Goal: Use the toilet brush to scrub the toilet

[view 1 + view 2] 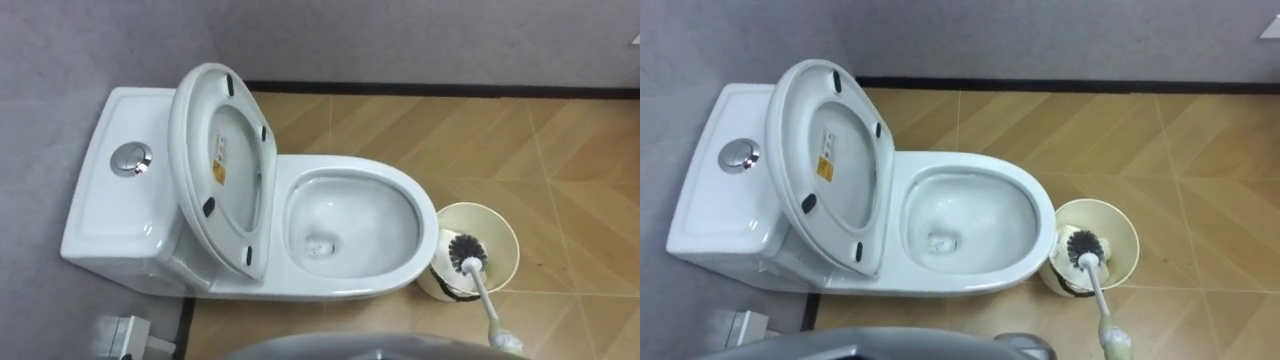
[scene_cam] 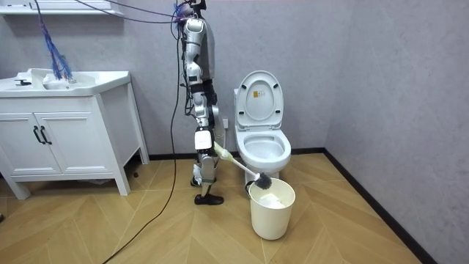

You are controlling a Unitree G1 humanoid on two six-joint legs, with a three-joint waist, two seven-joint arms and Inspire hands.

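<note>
Room view: beside the toilet [image 2: 262,139], the robot's right hand [image 2: 209,149] has its fingers wrapped round the brush [image 1: 481,295]; it slants down ahead, head over the bin [image 2: 272,216], bowl [image 1: 352,222] just left.

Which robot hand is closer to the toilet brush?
Right. The right hand holds the toilet brush by its handle end; the left hand is not on it.

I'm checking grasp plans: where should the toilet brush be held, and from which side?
By the thick pale grip end of its handle, from the robot's right: the toilet brush slants up that way, bristles low over the bucket.
</note>
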